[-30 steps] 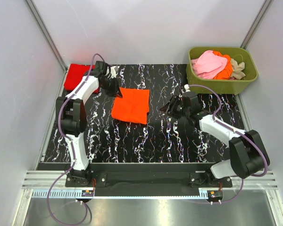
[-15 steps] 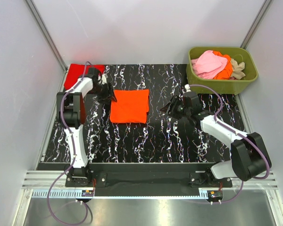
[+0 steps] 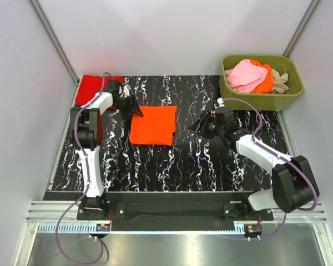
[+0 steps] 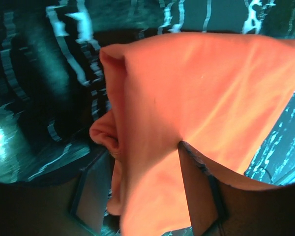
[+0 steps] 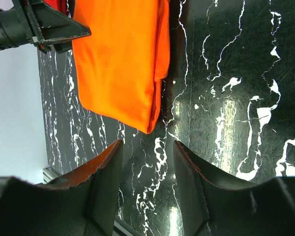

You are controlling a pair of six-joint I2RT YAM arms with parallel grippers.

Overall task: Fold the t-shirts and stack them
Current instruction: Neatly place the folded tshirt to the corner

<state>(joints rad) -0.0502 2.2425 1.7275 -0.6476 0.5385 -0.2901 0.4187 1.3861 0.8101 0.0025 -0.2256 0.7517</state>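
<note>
Top external, black veined table (image 3: 172, 166), orange t-shirt (image 3: 152, 125), grey walls (image 3: 172, 39), olive tub (image 3: 255, 101)

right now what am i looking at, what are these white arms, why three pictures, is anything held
Two white robot arms are bolted to a black marbled table, each ending in a two-finger gripper. One picture looks down from above; the other two come from cameras on the wrists. On the table lie a folded bright orange cloth t-shirt and a red cloth t-shirt, far left. An olive-green plastic tub holds more crumpled shirts. The left gripper stands open at the orange shirt's edge; the right gripper is open over bare table. Nothing is held.
</note>
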